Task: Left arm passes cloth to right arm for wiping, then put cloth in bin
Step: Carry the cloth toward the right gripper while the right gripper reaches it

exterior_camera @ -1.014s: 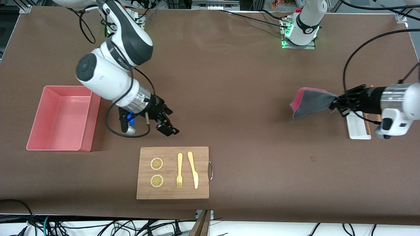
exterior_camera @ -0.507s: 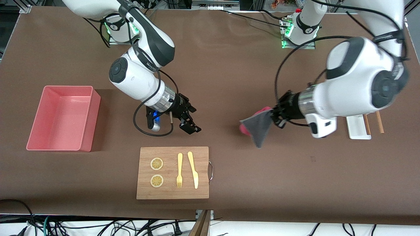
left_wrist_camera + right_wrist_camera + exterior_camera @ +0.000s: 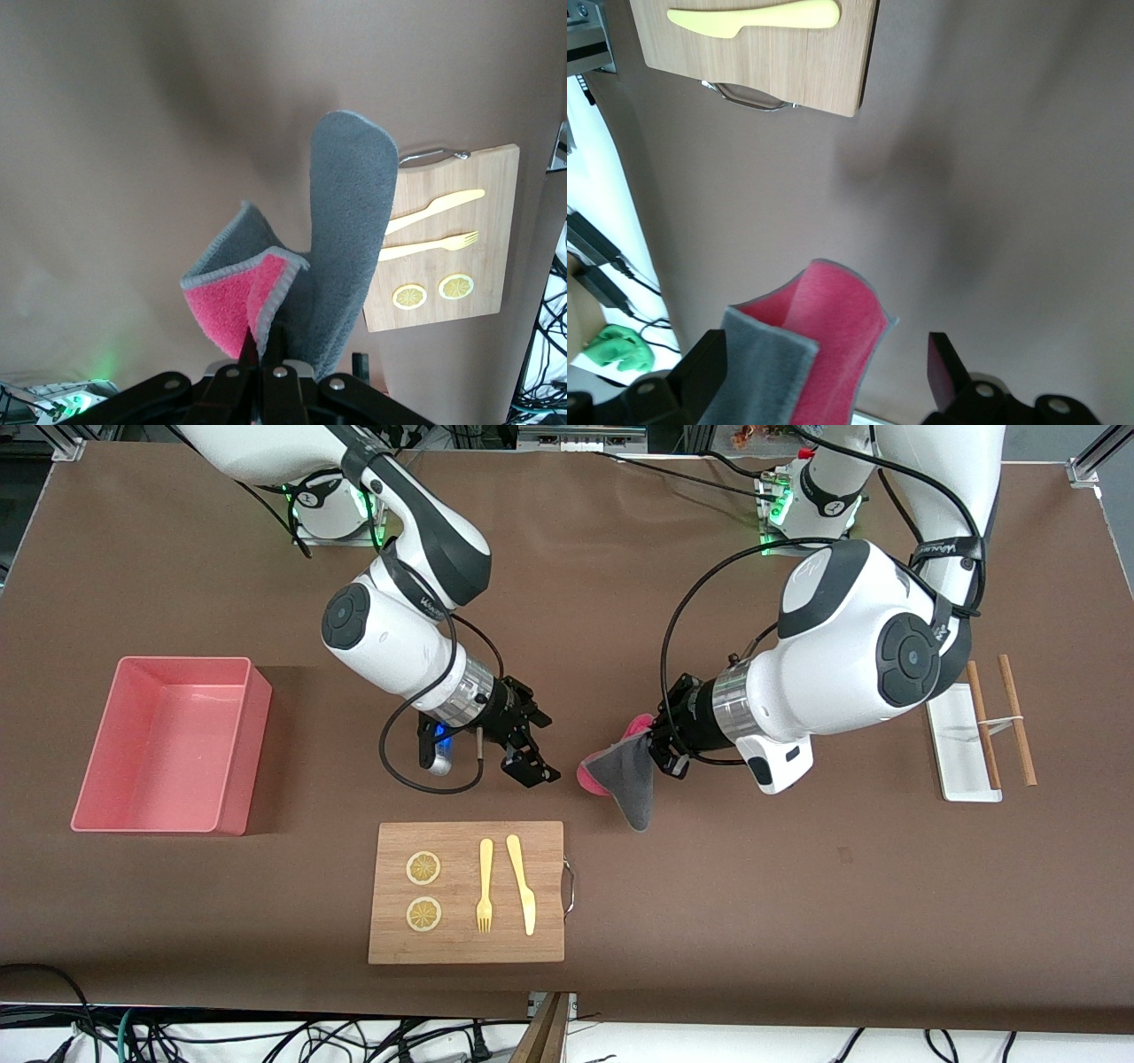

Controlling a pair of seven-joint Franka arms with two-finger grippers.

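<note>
Both arms have converged mid-table: the left gripper (image 3: 654,746), clamped shut, is dangling the magenta-and-grey cloth (image 3: 618,775) so the right gripper's (image 3: 530,764) wide-open jaws can take it.

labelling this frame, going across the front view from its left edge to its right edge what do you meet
pink bin → right gripper → cloth → left gripper → white tray → chopsticks

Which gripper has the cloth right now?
The left gripper, shut on the cloth above the table; the right gripper beside it is open and empty.
</note>
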